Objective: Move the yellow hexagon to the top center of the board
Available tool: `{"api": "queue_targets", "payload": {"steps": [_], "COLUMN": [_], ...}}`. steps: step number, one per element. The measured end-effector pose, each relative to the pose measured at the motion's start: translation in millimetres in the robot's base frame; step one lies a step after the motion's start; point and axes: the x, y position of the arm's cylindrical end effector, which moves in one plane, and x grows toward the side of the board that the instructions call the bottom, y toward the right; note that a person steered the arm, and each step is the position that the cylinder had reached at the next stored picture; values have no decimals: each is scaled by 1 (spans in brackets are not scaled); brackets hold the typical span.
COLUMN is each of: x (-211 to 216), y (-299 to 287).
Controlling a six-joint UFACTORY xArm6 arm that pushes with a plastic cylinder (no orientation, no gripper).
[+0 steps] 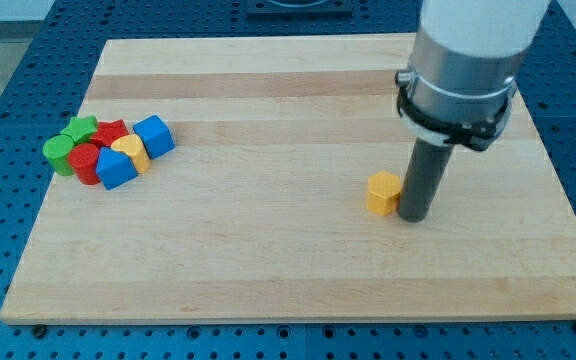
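Right of the board's centre, closer to the right edge than the left, my tip (412, 217) rests on the wood just beside the yellow hexagon (383, 193). The hexagon sits on the tip's left in the view, and the two look to be touching or very nearly so; the exact contact cannot be made out. My rod has no jaws, so it grasps nothing and only stands against the block's side. The hexagon lies about midway between the top and bottom edges of the board (268, 270), well short of the top edge.

Near the left edge, well apart from the hexagon, a tight cluster of blocks is packed together. A green star (81, 128) is at its top, with a green cylinder (58, 154) at its left end. A red star (112, 131) and a red cylinder (85, 162) sit in the middle. A small yellow block (130, 151), its shape unclear, is wedged between a blue block (154, 134) on the right and another blue block (116, 169) at the bottom.
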Motion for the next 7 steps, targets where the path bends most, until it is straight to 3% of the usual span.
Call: {"api": "queue_targets", "payload": {"steps": [3, 7], "x": [-14, -62], "y": [-55, -118]}}
